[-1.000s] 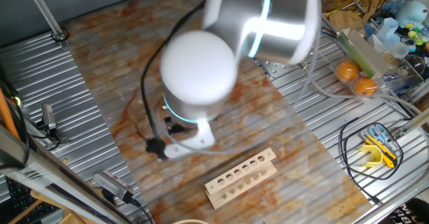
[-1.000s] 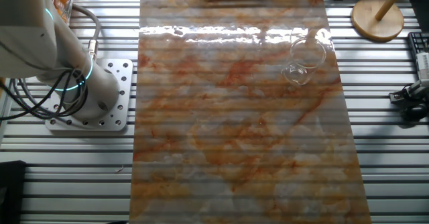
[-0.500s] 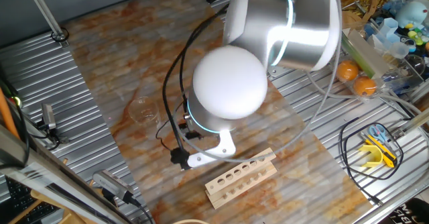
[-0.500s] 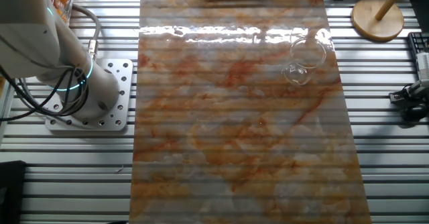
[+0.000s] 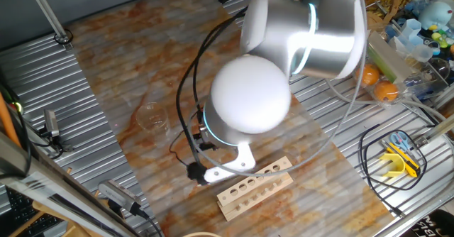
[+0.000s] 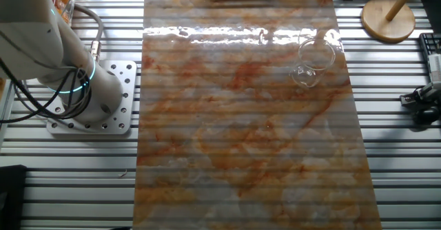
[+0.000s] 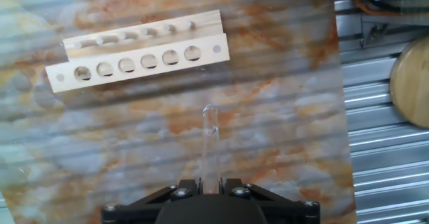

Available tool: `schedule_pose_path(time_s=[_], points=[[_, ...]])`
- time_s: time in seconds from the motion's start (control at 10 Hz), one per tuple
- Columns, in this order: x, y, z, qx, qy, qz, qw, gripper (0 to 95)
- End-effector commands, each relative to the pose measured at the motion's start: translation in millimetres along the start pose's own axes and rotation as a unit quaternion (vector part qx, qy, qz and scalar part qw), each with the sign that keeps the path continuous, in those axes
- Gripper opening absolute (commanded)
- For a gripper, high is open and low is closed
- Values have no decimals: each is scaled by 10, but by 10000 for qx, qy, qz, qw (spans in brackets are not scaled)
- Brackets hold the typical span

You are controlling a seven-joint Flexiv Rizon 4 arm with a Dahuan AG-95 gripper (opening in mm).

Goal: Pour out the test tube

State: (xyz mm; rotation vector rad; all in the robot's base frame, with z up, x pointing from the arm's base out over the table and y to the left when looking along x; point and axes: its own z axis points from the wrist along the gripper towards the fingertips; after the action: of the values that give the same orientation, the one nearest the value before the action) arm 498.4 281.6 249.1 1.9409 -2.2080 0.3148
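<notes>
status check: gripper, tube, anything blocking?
Gripper shut on test tube, tube pointing toward the rack. Tube off the table, rack holes empty. Beaker off to the side; path looks open.

Clear slim test tube [image 7: 210, 143] held in jaws.

The desk [image 5: 106, 59] has a marbled mat of orange, rust and grey-white, with ribbed silver metal on both sides. The rack [image 7: 137, 53] is pale wood. The test tube [image 7: 210, 143] and the beaker [image 6: 313, 61] are clear and colourless. The arm [image 5: 284, 59] is white and silver with a cyan ring; the hand [image 7: 210, 200] is black.
</notes>
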Motion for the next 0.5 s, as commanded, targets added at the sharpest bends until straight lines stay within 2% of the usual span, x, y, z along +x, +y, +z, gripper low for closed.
schedule_pose_path(time_s=[0.1, 0.2, 0.4, 0.5], points=[[10, 5, 2, 108, -49, -258, 9996, 0], [10, 5, 2, 111, -51, -315, 9994, 0], [10, 5, 2, 119, 25, -716, 9974, 0], [10, 5, 2, 119, 25, -716, 9974, 0]])
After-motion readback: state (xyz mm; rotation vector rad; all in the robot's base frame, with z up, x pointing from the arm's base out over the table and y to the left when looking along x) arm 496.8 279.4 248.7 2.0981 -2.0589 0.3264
